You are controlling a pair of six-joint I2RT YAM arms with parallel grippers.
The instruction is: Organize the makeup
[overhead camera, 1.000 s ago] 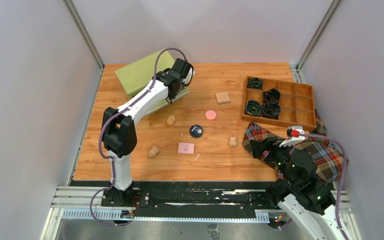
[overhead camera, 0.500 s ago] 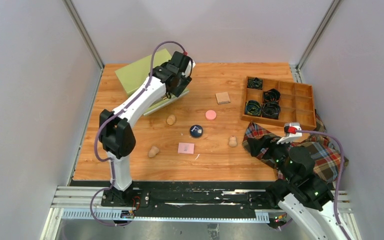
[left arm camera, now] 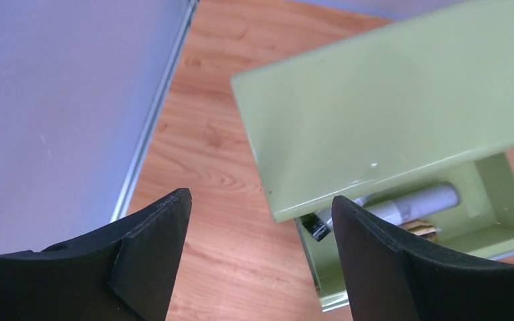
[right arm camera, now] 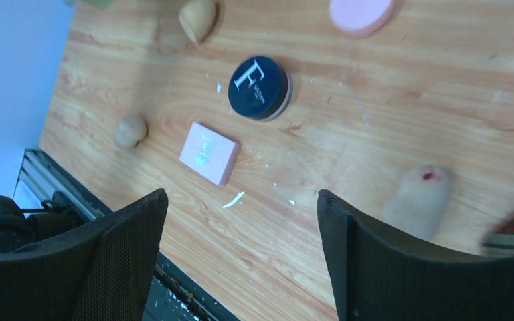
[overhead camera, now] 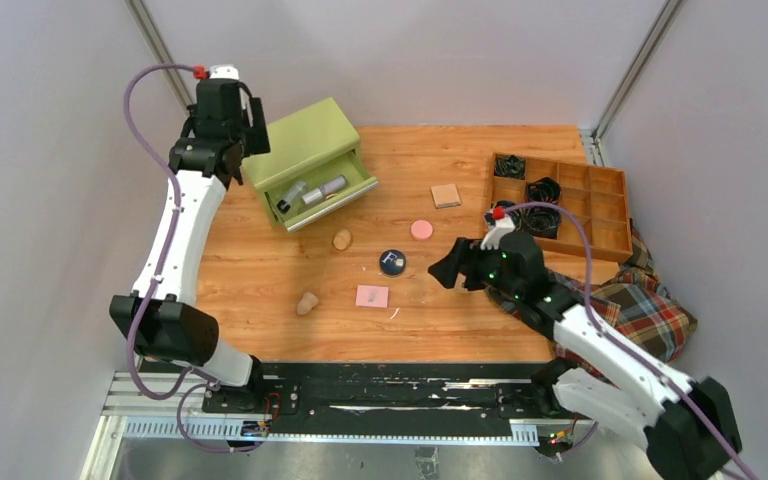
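One tan egg-shaped sponge [right arm camera: 418, 200], among the loose makeup: judged feather-light, soft and squashy, and apt to roll on its rounded side. Best pinched gently across the fat belly, not at the narrow tip. Lies on the table [overhead camera: 260, 300] to the right of the navy round compact [right arm camera: 261, 87], blurred in the right wrist view and hidden under the arm from above. Sits just ahead of the right pincer [right arm camera: 239, 200] and off toward one finger's side, not between the jaws. Jaws spread wide there, gripping nothing. Outward from the compact: pink square pad [right arm camera: 209, 152] just on the near side, pink round disc [overhead camera: 421, 229] just beyond, second sponge [overhead camera: 342, 239] to the left, third sponge [overhead camera: 306, 302] left and nearer. Well beyond and left of the compact, green drawer box [overhead camera: 305, 150] with its drawer pulled out and clear bottles [overhead camera: 325, 187] inside. Left pincer [left arm camera: 261, 200] raised above that box, wide open and empty.
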